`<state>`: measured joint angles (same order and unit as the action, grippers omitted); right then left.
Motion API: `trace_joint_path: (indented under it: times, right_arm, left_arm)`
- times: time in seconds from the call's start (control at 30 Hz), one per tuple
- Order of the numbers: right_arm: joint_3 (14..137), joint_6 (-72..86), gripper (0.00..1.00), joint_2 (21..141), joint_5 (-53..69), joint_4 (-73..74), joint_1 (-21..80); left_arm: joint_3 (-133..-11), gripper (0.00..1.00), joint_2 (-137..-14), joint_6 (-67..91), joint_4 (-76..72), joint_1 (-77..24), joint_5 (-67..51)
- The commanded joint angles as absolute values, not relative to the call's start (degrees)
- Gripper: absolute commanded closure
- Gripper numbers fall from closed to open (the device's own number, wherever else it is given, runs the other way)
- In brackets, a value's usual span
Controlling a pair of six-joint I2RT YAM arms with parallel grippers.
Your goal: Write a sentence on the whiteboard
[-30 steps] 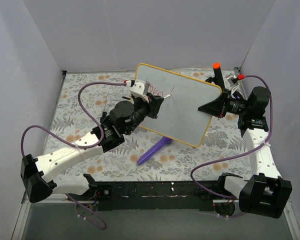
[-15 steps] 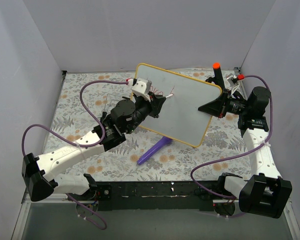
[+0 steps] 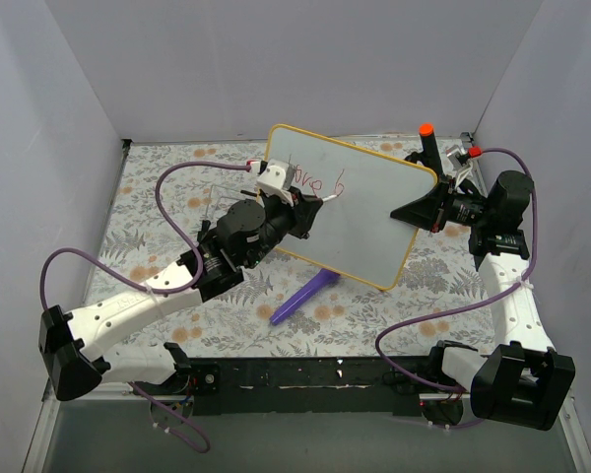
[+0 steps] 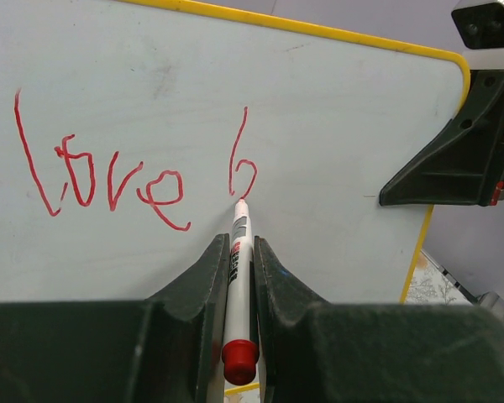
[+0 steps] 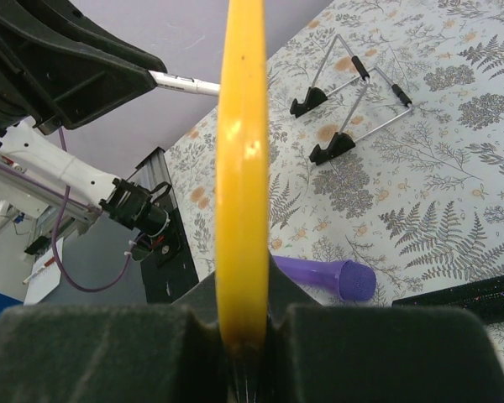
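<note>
The whiteboard [image 3: 369, 212], yellow-framed, is held tilted above the table. My right gripper [image 3: 414, 211] is shut on its right edge; in the right wrist view the yellow frame [image 5: 242, 168] stands between the jaws. My left gripper [image 3: 310, 207] is shut on a white marker [image 4: 238, 269] with a red end cap. Its tip touches the board just below a red "b". The sentence [image 4: 109, 176] reads "love b" in thin red script, and also shows in the top view [image 3: 313, 182].
A purple cylinder [image 3: 303, 297] lies on the floral table under the board, also in the right wrist view [image 5: 323, 277]. A wire stand [image 5: 349, 109] with black feet lies on the table. A black post with an orange cap [image 3: 426, 141] stands at the back right.
My left gripper has moved slightly left and down along the board with the marker. A red "b" now shows after "love".
</note>
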<state>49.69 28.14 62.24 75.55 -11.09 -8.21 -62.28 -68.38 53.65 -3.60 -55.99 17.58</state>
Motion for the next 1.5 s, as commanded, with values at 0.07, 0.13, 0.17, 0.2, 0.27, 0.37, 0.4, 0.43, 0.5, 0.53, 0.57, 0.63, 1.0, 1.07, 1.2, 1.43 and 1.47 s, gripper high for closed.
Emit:
trace_joint_path:
  times: [0.07,0.13,0.17,0.2,0.27,0.37,0.4,0.43,0.5,0.53,0.57,0.63,1.0,1.07,1.2,1.43,1.47]
  right_arm:
    - [50.36,29.44,0.99,60.73,77.78,-16.52,-8.35]
    - [50.27,29.36,0.99,60.64,77.78,-16.52,-8.26]
    - [50.36,29.36,0.99,60.73,77.78,-16.52,-8.35]
    - [50.27,29.36,0.99,60.65,77.78,-16.52,-8.35]
    - [50.27,29.27,0.99,60.65,77.78,-16.52,-8.26]
    - [50.27,29.09,0.99,60.64,77.78,-16.52,-8.26]
    - [50.27,29.09,0.99,60.64,77.78,-16.35,-8.35]
    - [50.27,29.09,0.99,60.73,77.78,-16.35,-8.35]
    - [50.36,28.83,0.99,60.64,77.7,-16.0,-8.35]
    - [50.36,28.65,0.99,60.73,77.7,-15.91,-8.35]
    - [50.36,28.39,0.99,60.73,77.61,-15.82,-8.35]
    - [50.45,28.21,0.99,60.82,77.52,-15.56,-8.35]
    - [50.63,27.16,0.99,60.56,77.26,-14.59,-8.44]
    - [50.8,26.72,0.99,60.47,77.17,-14.15,-8.44]
    - [50.8,26.02,0.99,60.12,76.99,-13.54,-8.44]
    - [50.45,24.43,0.99,59.41,76.55,-12.48,-8.61]
    - [50.36,24.43,0.99,59.33,76.55,-12.39,-8.79]
  left_arm:
    - [-62.4,1.0,-65.83,52.65,-1.32,-55.63,20.92]
    - [-62.75,1.0,-66.0,52.12,-1.49,-55.63,21.0]
    - [-62.93,1.0,-66.09,52.03,-1.67,-55.55,21.09]
    - [-63.45,1.0,-66.27,51.86,-2.02,-55.46,21.09]
    - [-64.16,1.0,-66.97,51.33,-2.55,-55.28,20.66]
    - [-65.56,1.0,-67.85,50.89,-2.99,-55.11,19.25]
    - [-65.74,1.0,-67.76,50.89,-3.77,-55.19,18.2]
    - [-65.74,1.0,-67.59,50.89,-4.13,-55.11,17.58]
    - [-65.83,1.0,-66.72,51.33,-4.74,-55.2,16.62]
    - [-65.92,1.0,-66.36,51.5,-5.01,-55.2,15.65]
    - [-65.83,1.0,-65.84,51.68,-5.01,-55.2,15.21]
    - [-65.83,1.0,-64.52,52.03,-4.92,-55.19,14.24]
    - [-64.86,1.0,-59.33,54.58,-3.08,-53.44,12.92]
    - [-64.78,1.0,-58.63,55.11,-2.9,-53.35,12.74]
    - [-63.11,1.0,-57.31,56.86,-2.29,-53.26,11.08]
    - [-57.13,1.0,-51.6,60.12,-2.55,-53.26,10.72]
    - [-56.78,1.0,-51.16,60.29,-1.94,-53.26,10.64]
